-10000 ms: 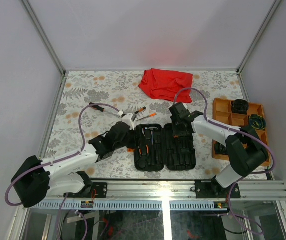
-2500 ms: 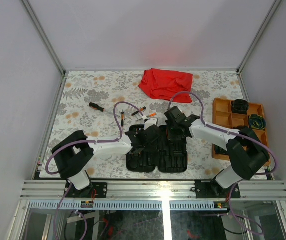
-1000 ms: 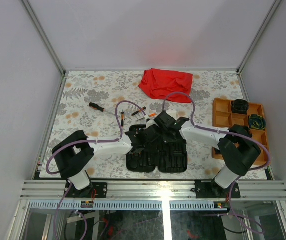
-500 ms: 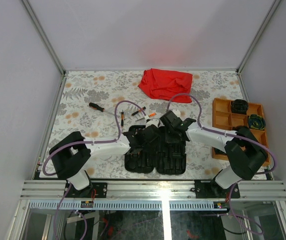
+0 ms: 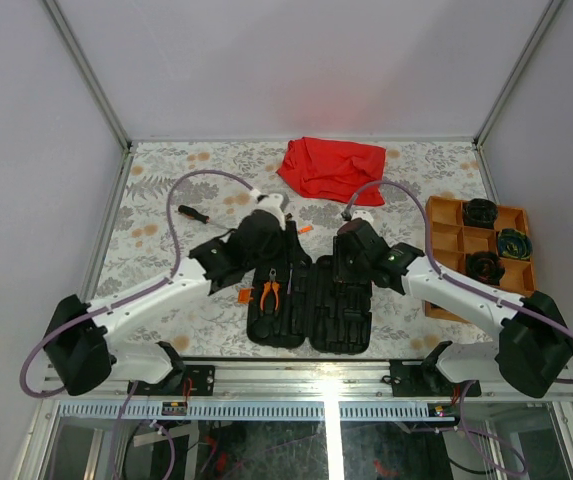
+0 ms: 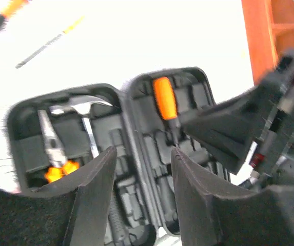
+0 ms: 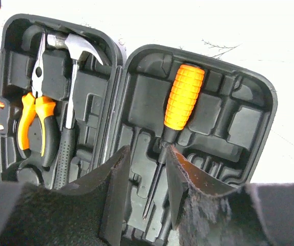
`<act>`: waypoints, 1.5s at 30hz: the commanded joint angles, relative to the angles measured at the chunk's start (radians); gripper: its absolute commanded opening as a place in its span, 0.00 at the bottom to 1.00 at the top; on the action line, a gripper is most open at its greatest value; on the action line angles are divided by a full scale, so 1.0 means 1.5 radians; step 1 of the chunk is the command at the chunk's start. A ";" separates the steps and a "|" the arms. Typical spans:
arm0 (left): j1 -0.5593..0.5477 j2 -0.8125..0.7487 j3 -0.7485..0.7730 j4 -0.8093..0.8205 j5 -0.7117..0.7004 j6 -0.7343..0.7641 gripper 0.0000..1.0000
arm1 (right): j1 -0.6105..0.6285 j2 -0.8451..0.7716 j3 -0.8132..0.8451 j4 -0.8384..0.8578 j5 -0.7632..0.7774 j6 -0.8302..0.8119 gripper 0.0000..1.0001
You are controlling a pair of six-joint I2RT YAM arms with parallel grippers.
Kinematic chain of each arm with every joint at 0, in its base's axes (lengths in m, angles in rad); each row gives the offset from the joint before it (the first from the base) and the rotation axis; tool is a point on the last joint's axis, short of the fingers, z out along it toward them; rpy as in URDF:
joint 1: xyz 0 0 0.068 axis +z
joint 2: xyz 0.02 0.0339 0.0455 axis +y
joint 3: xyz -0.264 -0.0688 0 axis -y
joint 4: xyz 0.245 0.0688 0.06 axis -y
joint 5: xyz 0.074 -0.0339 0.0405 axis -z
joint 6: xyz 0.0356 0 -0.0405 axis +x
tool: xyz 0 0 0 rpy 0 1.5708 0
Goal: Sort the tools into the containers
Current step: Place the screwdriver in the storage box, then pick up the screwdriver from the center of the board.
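While the right gripper (image 7: 147, 154) is hovering with its jaws parted and empty, an orange-handled screwdriver (image 7: 183, 97) is lying just beneath it in the right half of the open black case (image 7: 239, 128). The left gripper (image 6: 141, 154) is likewise hanging spread and empty above the case, whose left half is holding the pliers (image 7: 38, 82) and hammer (image 7: 77, 42). Another screwdriver (image 5: 191, 213) is lying loose on the table (image 5: 156, 190), and the orange tray (image 5: 444, 222) is sitting well off to the right.
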 commanded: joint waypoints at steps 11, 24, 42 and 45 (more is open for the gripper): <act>0.173 -0.102 -0.067 -0.077 -0.048 -0.026 0.48 | -0.012 -0.022 -0.099 -0.027 0.044 0.076 0.40; 0.284 -0.084 -0.053 -0.133 -0.138 -0.100 0.66 | -0.087 0.022 -0.069 -0.030 0.082 -0.007 0.40; 0.381 -0.069 -0.031 -0.088 -0.253 -0.178 0.99 | -0.088 -0.195 -0.145 0.102 -0.056 -0.061 0.58; 0.398 -0.052 -0.026 -0.091 -0.258 -0.188 1.00 | -0.088 -0.218 -0.147 0.092 -0.033 -0.059 0.59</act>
